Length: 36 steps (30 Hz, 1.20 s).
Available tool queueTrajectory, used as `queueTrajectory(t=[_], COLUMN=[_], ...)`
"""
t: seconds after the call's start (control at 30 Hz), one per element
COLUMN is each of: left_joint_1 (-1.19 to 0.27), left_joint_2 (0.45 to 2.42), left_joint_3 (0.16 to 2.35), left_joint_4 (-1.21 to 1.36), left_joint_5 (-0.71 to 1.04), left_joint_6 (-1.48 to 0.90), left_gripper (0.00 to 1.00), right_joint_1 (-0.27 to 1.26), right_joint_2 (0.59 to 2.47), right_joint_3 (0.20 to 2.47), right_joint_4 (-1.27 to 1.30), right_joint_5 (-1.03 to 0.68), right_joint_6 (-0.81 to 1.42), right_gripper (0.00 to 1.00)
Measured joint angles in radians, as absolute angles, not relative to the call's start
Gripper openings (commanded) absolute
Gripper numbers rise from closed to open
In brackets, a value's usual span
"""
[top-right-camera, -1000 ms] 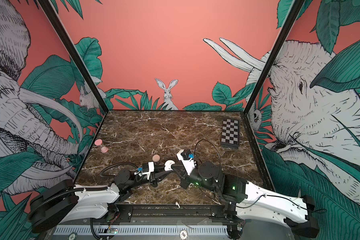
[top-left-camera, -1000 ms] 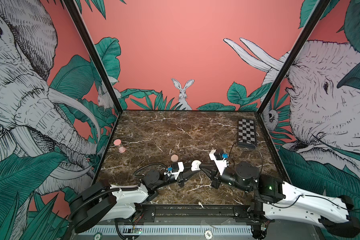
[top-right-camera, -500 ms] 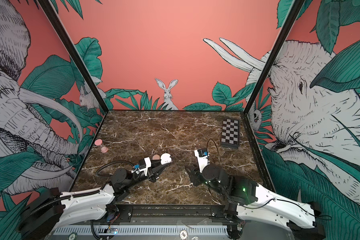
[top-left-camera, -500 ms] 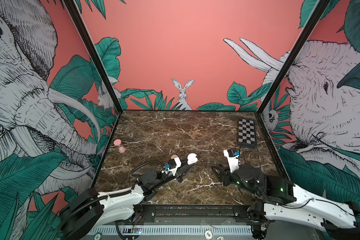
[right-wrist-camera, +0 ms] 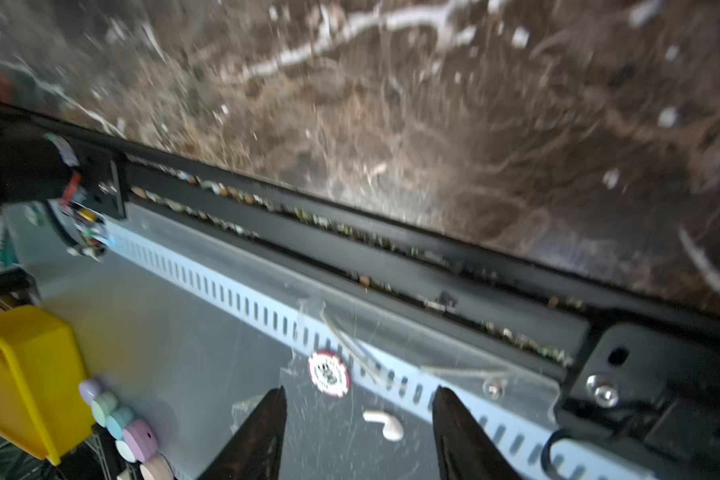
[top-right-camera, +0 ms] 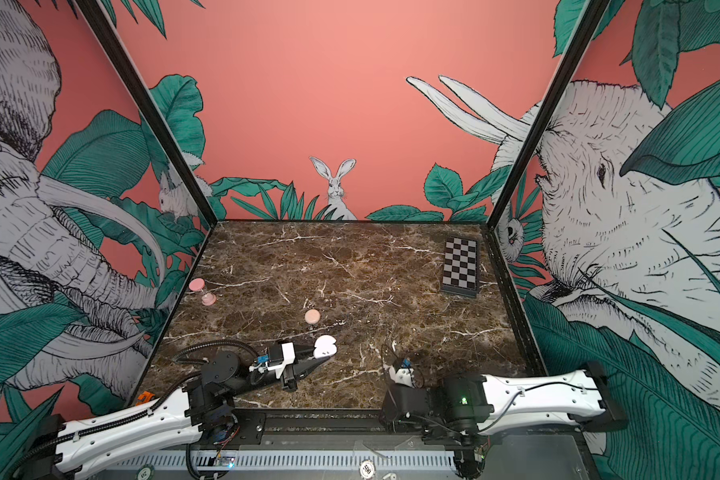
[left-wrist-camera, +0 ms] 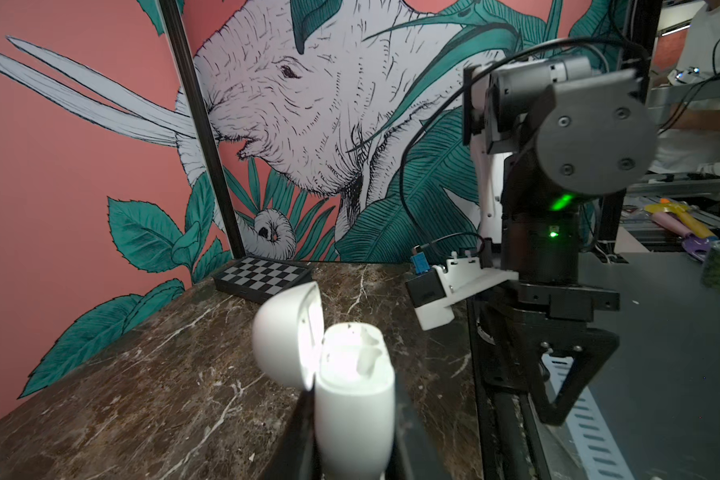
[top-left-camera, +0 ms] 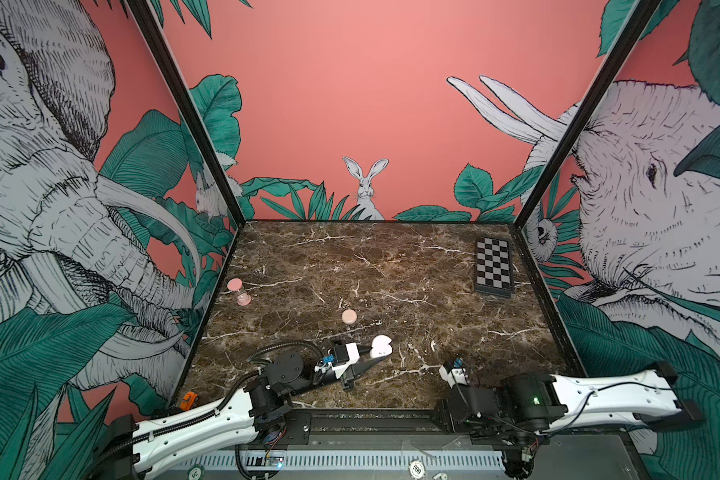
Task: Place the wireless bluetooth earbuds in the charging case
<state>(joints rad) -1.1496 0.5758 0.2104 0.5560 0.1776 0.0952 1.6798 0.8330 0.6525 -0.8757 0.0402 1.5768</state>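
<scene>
Right gripper, half open and empty, points at an earbud lying on the grey base plate between its jaws, long axis running jaw to jaw. Left gripper clamps the open charging case, well apart.

Bright, even and sharp in both top views, with only soft shadows on the surface. Glares white inside the charging case, near and slightly soft, in the left wrist view. Smears with motion blur across the right wrist view.
</scene>
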Motion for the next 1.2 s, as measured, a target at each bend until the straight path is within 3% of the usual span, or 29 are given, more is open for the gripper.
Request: queueTrajectory(t=[0.2, 0.43, 0.7, 0.97, 1.2], left_joint_1=[-1.171, -1.207, -1.217, -1.265, -1.311], left_joint_2=[0.602, 0.628, 0.655, 0.529, 0.492], left_joint_3=[0.195, 0.192, 0.192, 0.192, 0.194], left_joint_4=[0.536, 0.53, 0.518, 0.491, 0.442], left_joint_5=[0.149, 0.107, 0.062, 0.043, 0.031], left_joint_6=[0.087, 0.078, 0.061, 0.043, 0.054], left_gripper=[0.0, 0.0, 0.0, 0.0, 0.0], right_joint_1=[1.796, 1.835, 1.914, 2.018, 2.004], right_joint_2=[0.907, 0.978, 1.134, 1.332, 1.431], right_joint_3=[0.612, 0.646, 0.814, 0.9, 0.949], right_joint_4=[-0.809, -0.826, -0.863, -0.9, -0.913], right_joint_5=[0.019, -0.02, -0.001, 0.027, 0.038], right_joint_6=[1.828, 2.028, 2.076, 2.084, 2.084], right_gripper=[0.53, 0.6, 0.59, 0.58, 0.57])
